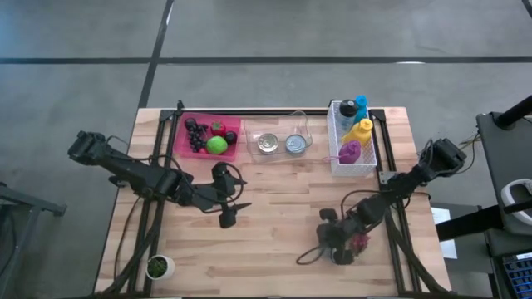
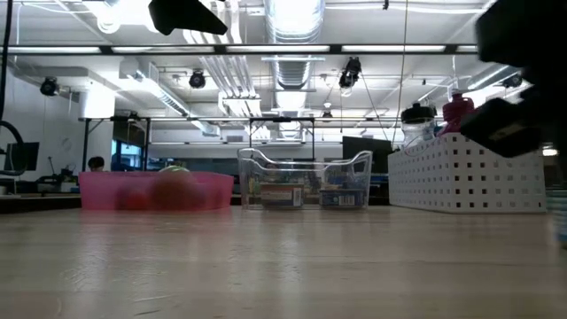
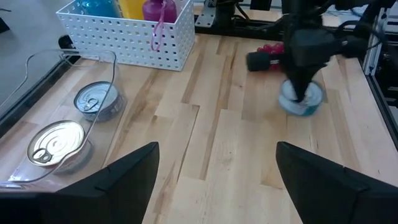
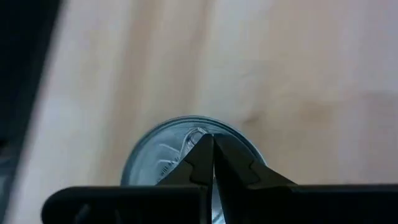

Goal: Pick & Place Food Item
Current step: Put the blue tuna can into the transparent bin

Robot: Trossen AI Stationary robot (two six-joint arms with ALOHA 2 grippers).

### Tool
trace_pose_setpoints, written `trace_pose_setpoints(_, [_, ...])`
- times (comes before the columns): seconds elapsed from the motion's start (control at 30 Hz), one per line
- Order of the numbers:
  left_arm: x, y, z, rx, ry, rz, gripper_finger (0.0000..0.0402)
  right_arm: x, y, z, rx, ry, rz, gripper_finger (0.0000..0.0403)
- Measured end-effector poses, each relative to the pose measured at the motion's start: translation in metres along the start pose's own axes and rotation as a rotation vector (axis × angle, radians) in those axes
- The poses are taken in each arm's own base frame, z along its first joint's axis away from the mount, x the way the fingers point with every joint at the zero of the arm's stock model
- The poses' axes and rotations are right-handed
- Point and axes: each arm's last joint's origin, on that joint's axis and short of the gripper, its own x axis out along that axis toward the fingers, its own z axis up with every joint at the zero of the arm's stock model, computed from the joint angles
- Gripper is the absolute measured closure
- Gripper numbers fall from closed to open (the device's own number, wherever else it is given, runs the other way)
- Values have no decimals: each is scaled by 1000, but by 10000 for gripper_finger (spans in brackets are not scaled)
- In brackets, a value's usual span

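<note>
Two cans (image 1: 278,144) sit in the clear bin (image 1: 307,126); a third (image 4: 186,149) lies under the closed right gripper (image 4: 212,142), apparently poking it. Left gripper (image 1: 231,209), open, waits below the bin.

can (image 4: 186,155): round, silvery-blue, pull-tab lid facing up | pose: upright on the desk (image 3: 236,143), apparently resting flat | place: well apart from the white basket (image 3: 134,40), toward the near right edge, just beside a small red item (image 3: 268,50), possibly berries, too blurred to tell
</note>
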Motion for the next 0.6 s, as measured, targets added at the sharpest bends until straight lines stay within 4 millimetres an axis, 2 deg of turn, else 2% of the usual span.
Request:
trace_pose_setpoints(0.23, [0, 0, 0, 0, 0, 0, 84, 7, -22, 10, 58, -92, -189, 394])
trace_pose_setpoints(0.6, [0, 0, 0, 0, 0, 0, 98, 12, -55, 33, 73, -215, -224, 394])
